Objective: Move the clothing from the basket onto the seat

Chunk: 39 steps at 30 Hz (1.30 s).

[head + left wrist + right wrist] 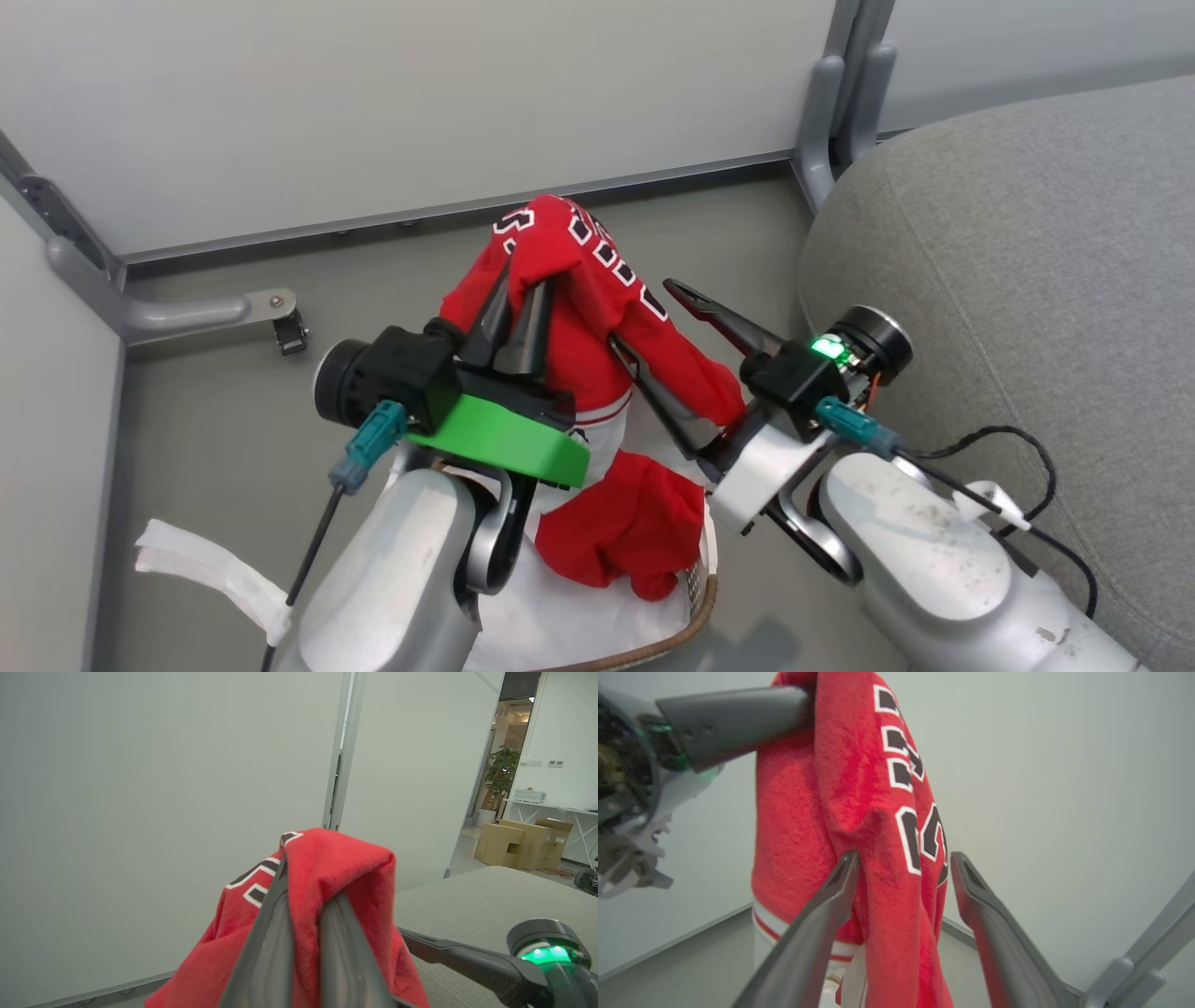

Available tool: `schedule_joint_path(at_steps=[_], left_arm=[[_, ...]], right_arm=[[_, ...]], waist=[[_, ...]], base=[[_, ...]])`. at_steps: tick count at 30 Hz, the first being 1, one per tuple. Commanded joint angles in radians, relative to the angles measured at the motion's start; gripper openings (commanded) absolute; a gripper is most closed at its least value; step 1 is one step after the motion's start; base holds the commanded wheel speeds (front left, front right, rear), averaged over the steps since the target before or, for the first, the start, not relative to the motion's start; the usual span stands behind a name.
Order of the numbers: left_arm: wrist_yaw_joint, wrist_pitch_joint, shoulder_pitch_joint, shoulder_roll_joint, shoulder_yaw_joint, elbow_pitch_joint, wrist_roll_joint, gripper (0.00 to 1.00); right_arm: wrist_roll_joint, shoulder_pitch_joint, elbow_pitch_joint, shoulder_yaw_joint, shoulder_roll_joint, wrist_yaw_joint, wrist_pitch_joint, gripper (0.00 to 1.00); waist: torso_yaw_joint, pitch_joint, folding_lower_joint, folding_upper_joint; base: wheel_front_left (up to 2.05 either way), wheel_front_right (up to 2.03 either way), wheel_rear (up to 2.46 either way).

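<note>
The left gripper [525, 280] points up and away, its two dark fingers pressed together on a fold of the clothing [597, 280]. The right gripper [642, 313] angles in from the right, fingers spread wide on either side of the hanging cloth. The left forearm [392, 579] and the right forearm [934, 560] rise from below.

Red jersey [593, 303] with dark, white-outlined lettering beside grey seat [1027, 261].

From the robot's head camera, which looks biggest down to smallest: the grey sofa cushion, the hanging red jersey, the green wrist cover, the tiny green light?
1. grey sofa cushion, partly out of frame
2. red jersey
3. green wrist cover, nearer the camera, so flattered
4. green light
</note>
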State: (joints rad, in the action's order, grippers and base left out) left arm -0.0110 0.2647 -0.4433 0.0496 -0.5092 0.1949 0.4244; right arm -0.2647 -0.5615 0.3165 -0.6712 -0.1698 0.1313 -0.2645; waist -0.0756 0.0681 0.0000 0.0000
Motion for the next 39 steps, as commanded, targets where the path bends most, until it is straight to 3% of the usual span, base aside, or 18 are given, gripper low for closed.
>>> schedule_joint_path(at_steps=[1, 6, 7, 8, 14, 16, 21, 33, 39], left_arm=[[-0.006, 0.0, -0.007, 0.003, -0.016, -0.003, 0.009, 0.0], [-0.018, 0.0, -0.002, 0.003, -0.067, -0.006, 0.037, 0.0], [-0.023, 0.0, -0.001, 0.003, -0.072, -0.003, 0.044, 0.0], [-0.025, 0.0, -0.001, 0.003, -0.079, -0.003, 0.047, 0.0], [-0.036, -0.001, 0.001, 0.003, -0.078, -0.006, 0.071, 0.0], [-0.038, -0.001, 0.004, 0.003, -0.071, -0.005, 0.057, 1.0], [-0.034, -0.001, 0.017, 0.003, -0.036, -0.005, 0.032, 1.0], [0.046, -0.001, 0.021, 0.005, -0.027, 0.043, 0.005, 1.0], [0.079, 0.0, -0.032, 0.005, -0.073, 0.082, 0.015, 1.0]], right_arm=[[-0.013, -0.009, 0.046, -0.023, 0.02, -0.001, 0.0, 1.0], [-0.057, -0.076, 0.184, -0.077, 0.078, -0.001, 0.0, 1.0], [-0.073, -0.081, 0.204, -0.081, 0.087, -0.001, 0.0, 0.42], [-0.083, -0.091, 0.214, -0.078, 0.094, -0.001, 0.0, 0.02], [-0.126, -0.105, 0.215, -0.034, 0.109, -0.001, 0.0, 0.0], [-0.131, -0.088, 0.197, 0.005, 0.109, -0.001, 0.0, 0.0], [-0.111, -0.065, 0.145, 0.065, 0.109, -0.001, 0.0, 0.0], [-0.078, -0.017, 0.105, 0.211, 0.092, -0.001, 0.0, 0.0], [-0.057, 0.031, 0.066, 0.329, 0.07, -0.001, 0.0, 0.0]], waist=[[0.012, 0.001, 0.0, 0.0], [0.032, 0.0, 0.0, 0.0], [0.035, 0.0, 0.0, 0.0], [0.038, 0.002, 0.0, 0.0], [0.033, 0.013, 0.0, 0.0], [0.01, 0.018, 0.0, 0.0], [-0.102, 0.036, 0.0, 0.0], [-0.431, 0.075, 0.0, 0.0], [-0.472, 0.121, 0.0, 0.0]], base=[[0.0, 0.0, 0.0], [0.0, 0.0, 0.0], [0.0, 0.0, 0.0], [0.0, 0.0, 0.0], [0.0, 0.0, 0.0], [0.0, 0.0, 0.0], [0.0, 0.0, 0.0], [0.0, 0.0, 0.0], [0.0, 0.0, 0.0]])
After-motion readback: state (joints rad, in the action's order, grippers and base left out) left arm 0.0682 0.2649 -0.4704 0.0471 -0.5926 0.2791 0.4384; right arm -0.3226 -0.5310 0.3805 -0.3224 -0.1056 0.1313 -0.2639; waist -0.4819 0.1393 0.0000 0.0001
